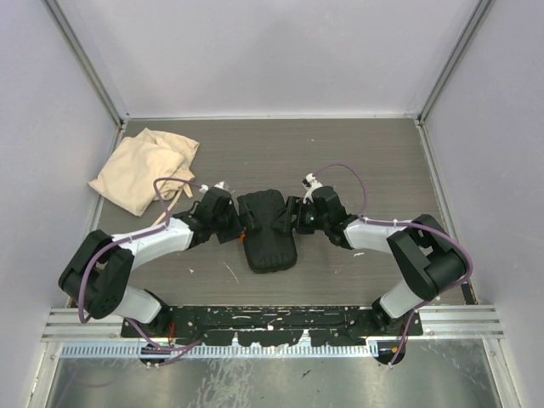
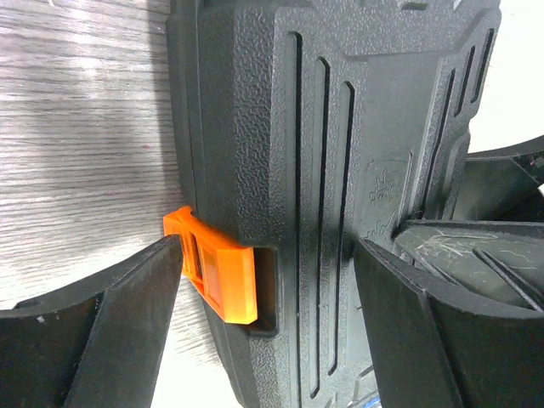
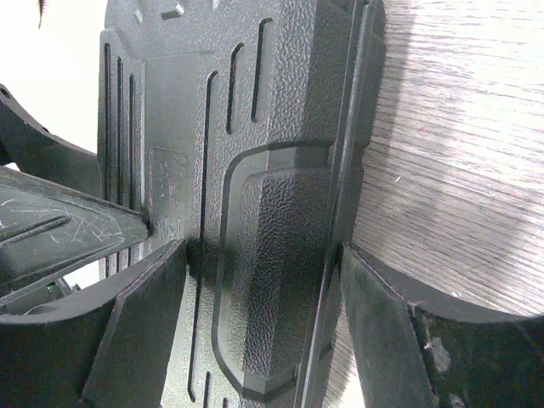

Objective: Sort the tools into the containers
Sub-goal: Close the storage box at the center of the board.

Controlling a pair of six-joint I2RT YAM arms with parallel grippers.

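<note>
A closed black case (image 1: 268, 234) is seen lying flat in the middle of the table (image 1: 357, 153), and every place here is given from it. None of the tools can be seen; the lid is shut. The left gripper (image 1: 231, 219) is held at the case's left edge with its jaws partly closed. One finger (image 2: 127, 323) is set just beside the orange latch (image 2: 217, 272) and the other over the ribbed lid, with the case's edge clamped between them. The right gripper (image 1: 297, 217) is held at the opposite edge, likewise closed on the case, and the raised rim is straddled by its fingers (image 3: 127, 331). A folded beige cloth (image 1: 140, 170) lies well apart from the case, toward the far left corner.
</note>
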